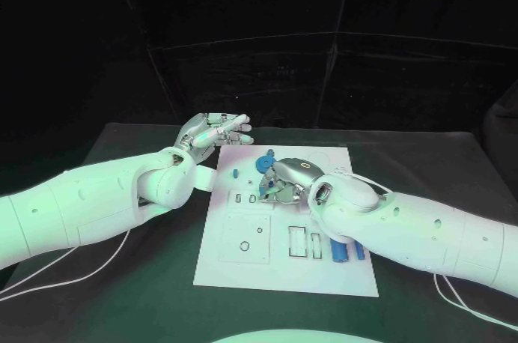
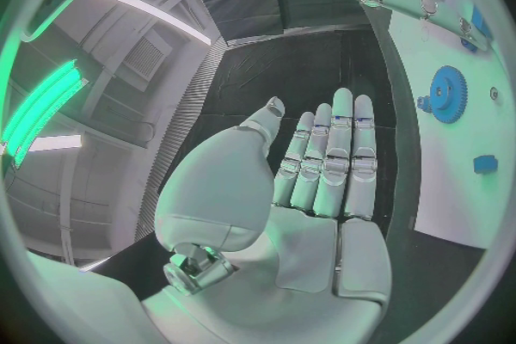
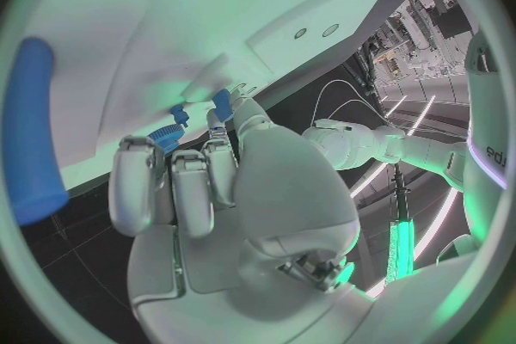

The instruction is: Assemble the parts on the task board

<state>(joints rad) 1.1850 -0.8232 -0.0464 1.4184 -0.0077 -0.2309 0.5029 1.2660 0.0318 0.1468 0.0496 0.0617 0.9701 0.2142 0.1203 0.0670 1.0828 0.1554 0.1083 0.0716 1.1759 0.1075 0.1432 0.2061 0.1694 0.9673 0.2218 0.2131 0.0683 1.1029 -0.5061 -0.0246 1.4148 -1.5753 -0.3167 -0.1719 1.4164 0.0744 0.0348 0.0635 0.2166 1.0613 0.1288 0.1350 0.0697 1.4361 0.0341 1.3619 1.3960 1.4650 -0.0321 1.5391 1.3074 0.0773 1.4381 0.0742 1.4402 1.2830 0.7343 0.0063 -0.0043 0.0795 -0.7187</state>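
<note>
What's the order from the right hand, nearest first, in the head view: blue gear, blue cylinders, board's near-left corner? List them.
1. Blue gear, just beyond the right hand.
2. Blue cylinders, board's near right side.
3. Board's near-left corner, farthest.

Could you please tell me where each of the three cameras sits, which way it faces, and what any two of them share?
Head view: on the robot's head, looking down at the task board; both white arms show, left hand and right hand.
Left wrist view: behind the left hand, looking along its flat fingers beside the board.
Right wrist view: behind the right hand, facing the board.
Shared: head and left wrist views both show the blue gear.
</note>
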